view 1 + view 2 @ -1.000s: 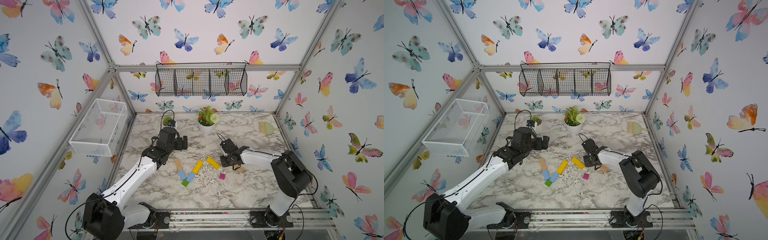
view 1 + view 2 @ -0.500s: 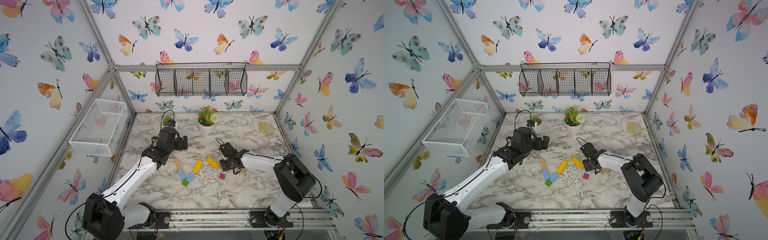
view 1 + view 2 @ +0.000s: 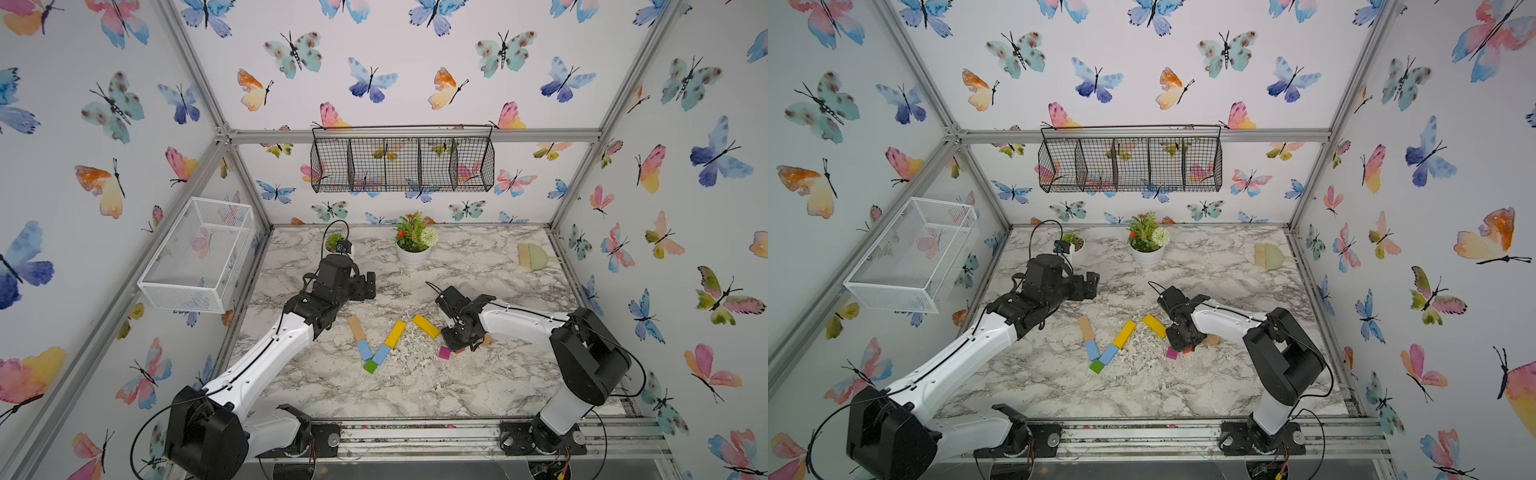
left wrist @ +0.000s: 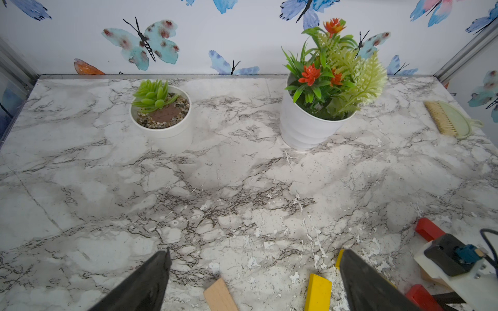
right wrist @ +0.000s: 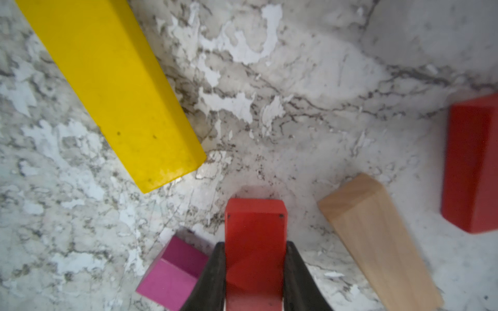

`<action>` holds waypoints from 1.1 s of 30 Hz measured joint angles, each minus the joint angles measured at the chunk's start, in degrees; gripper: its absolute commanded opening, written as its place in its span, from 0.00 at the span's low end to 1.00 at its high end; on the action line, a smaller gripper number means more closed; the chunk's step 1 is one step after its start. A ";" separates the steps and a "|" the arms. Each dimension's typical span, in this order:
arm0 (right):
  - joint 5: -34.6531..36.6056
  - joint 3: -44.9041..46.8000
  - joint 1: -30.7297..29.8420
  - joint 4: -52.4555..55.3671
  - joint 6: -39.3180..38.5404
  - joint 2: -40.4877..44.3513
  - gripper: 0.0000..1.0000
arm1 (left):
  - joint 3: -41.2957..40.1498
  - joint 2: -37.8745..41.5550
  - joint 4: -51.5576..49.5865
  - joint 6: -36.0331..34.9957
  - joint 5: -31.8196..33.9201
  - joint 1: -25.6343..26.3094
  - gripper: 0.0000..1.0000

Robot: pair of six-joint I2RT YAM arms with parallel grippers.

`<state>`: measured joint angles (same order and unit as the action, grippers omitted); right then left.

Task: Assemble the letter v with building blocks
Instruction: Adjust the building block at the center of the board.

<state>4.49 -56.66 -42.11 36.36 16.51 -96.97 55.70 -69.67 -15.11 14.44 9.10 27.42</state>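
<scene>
Right wrist view: your right gripper (image 5: 254,243) pinches a red block (image 5: 254,220), just beside the magenta cube (image 5: 172,274). Your left gripper (image 4: 256,251) hangs spread wide near the V (image 3: 380,353).

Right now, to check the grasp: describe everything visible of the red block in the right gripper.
The red block is a red-painted, wooden-looking bar, square-edged, with a dark nick at one corner. The right gripper is shut on it, black fingers pressing both long sides, one end jutting past the tips. The magenta cube lies close beside it; whether the block rests on the marble table is unclear.
</scene>
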 measured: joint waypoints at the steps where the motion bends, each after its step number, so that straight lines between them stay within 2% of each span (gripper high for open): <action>1: -0.07 -0.11 -0.02 0.48 -0.26 0.00 0.26 | 0.00 0.00 0.04 0.00 0.00 0.02 0.98; 24: 0.48 -1.18 -5.03 1.68 -2.93 -1.73 0.27 | -0.07 0.48 0.37 0.00 0.00 0.00 0.98; 33: 1.09 -3.87 -5.14 2.67 -7.85 -3.87 0.28 | -0.13 0.52 0.59 0.00 0.00 0.00 0.98</action>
<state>5.58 -60.53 -47.24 39.03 8.67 -100.84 55.57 -69.14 -14.52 14.44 9.10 27.42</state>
